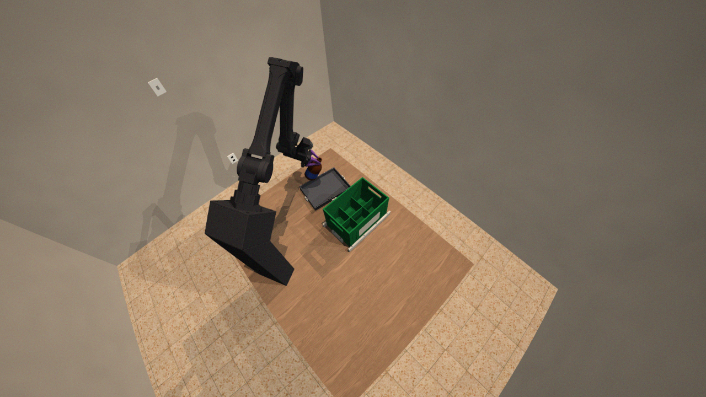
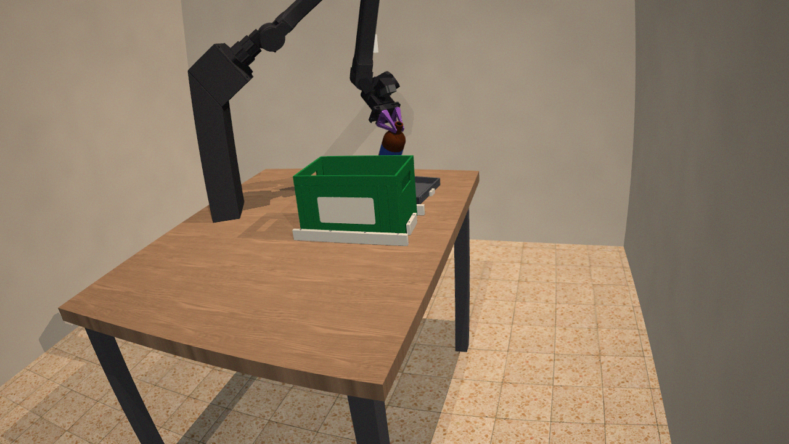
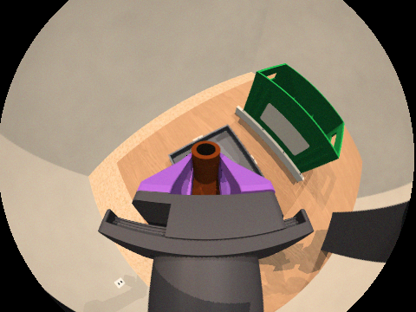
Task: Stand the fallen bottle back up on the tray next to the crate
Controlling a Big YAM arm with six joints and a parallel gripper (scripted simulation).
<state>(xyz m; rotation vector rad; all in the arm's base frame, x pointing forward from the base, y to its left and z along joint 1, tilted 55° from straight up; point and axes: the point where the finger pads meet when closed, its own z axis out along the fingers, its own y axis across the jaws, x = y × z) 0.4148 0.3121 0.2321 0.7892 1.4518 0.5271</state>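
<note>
A brown bottle (image 1: 315,168) (image 2: 394,142) (image 3: 205,166) with a blue label hangs in the air by its neck, mouth up and a little tilted. My gripper (image 1: 317,160) (image 2: 398,127) (image 3: 205,157) has purple fingers and is shut on the bottle's neck. The dark grey tray (image 1: 315,208) (image 2: 439,183) (image 3: 237,138) lies on the table, with nothing on it that I can see. In the top view the bottle shows at the tray's far left corner. Its lower end is hidden behind the crate in the exterior view and by my gripper in the wrist view.
The green crate (image 1: 337,231) (image 2: 352,187) (image 3: 282,117) with open compartments stands beside the tray. White strips (image 1: 369,231) (image 2: 350,237) (image 3: 270,143) run along its foot. The wooden table (image 1: 385,296) (image 2: 237,298) (image 3: 173,126) ends a little beyond the tray.
</note>
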